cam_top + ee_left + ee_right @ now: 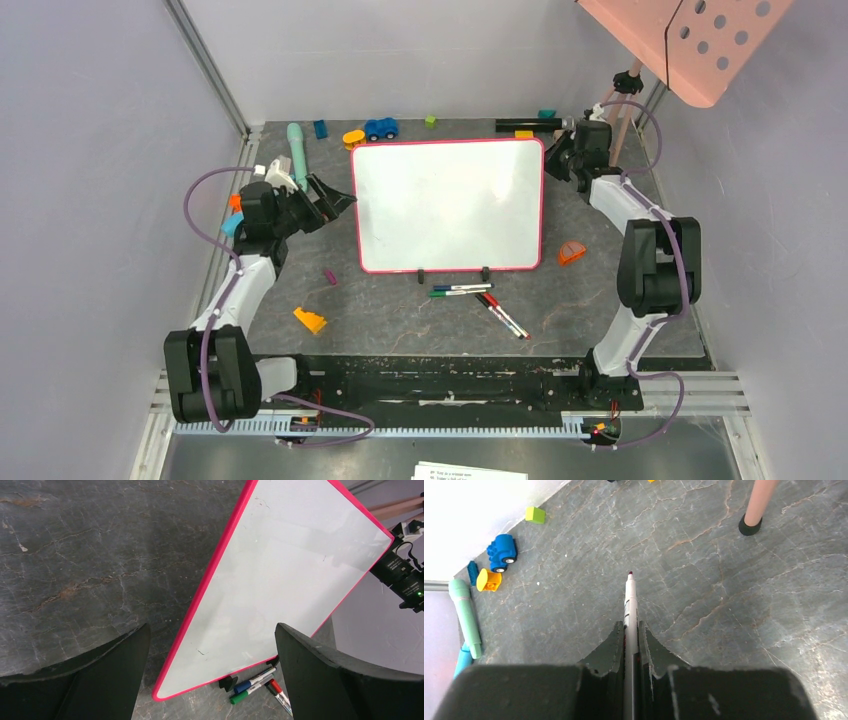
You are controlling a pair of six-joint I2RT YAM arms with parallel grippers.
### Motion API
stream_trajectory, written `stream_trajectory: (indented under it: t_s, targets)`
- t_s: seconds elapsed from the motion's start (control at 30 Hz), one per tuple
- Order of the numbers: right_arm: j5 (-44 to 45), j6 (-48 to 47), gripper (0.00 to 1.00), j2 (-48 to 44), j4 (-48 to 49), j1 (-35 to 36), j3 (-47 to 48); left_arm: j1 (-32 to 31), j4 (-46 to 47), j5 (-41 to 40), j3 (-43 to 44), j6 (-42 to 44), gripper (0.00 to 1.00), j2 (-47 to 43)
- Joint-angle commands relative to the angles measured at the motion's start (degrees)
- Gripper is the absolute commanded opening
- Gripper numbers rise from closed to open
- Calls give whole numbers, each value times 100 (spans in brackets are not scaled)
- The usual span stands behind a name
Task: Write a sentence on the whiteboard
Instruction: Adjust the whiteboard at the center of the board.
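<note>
The whiteboard (pixel 450 205) (pixel 280 580), white with a pink-red rim, stands tilted in the middle of the table on two black clip feet. Its face carries only faint smudges, and no sentence is in view on it. My left gripper (pixel 335 198) (pixel 211 626) is open just off the board's left edge, its jaws wide apart and nothing between them. By the board's far right corner, my right gripper (pixel 562 155) (pixel 629 625) is shut on a white marker (pixel 629 595). The marker's dark red tip points out over bare table.
Loose markers (pixel 478 298) (pixel 252 685) lie in front of the board. A blue toy car (pixel 381 128) (pixel 501 550), mint cylinder (pixel 297 150), black bar (pixel 527 125) and small blocks line the back. An orange piece (pixel 310 320), orange dome (pixel 571 252) and pink perforated panel (pixel 690 40) are nearby.
</note>
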Motion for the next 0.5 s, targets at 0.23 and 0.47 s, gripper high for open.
stream_trajectory:
  t_s: [0.23, 0.47]
  targets:
    - [142, -506, 0, -762, -381, -77, -317, 224, -146, 531, -43, 559, 100, -219]
    - [525, -628, 0, -1163, -476, -93, -818, 301, 176, 806, 9, 354, 100, 46]
